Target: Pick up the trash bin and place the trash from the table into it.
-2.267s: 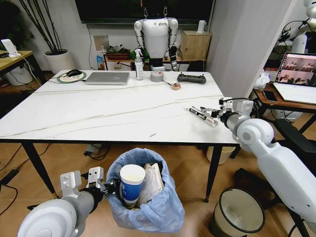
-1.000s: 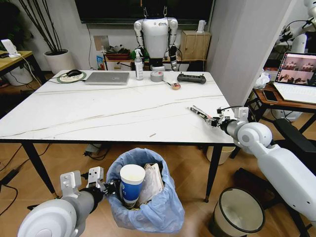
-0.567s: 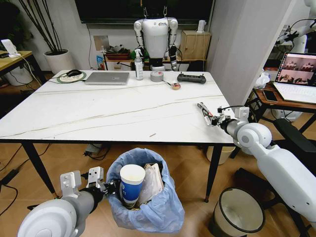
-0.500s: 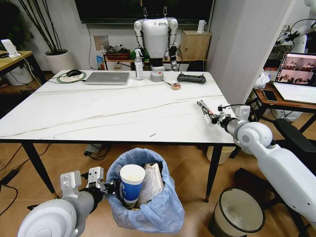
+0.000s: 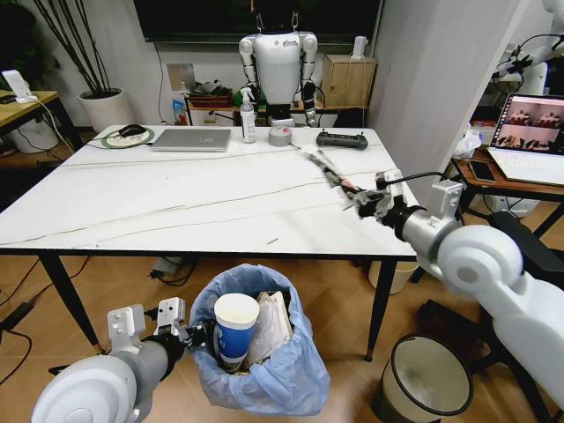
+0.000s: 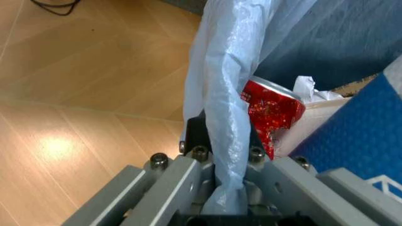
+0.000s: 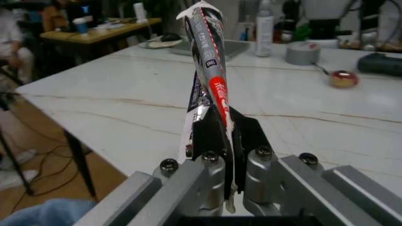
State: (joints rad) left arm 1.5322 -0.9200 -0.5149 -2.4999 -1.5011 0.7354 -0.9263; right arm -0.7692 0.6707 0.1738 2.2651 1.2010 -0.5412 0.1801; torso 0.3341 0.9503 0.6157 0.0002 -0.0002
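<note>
Wrapper (image 5: 324, 167), clamped in right gripper (image 5: 359, 199), has swung up off the table (image 5: 176, 198).

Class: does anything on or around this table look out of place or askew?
Mostly tidy. One small scrap lies alone near the table front edge. The trash bin stands on the floor, held by its bag in the left gripper.

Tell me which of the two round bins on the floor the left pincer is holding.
The left pincer grips the rim of the round bin lined with a crinkled light-blue plastic bag, already holding trash. The plain cream round bin stands untouched below the right arm.
</note>
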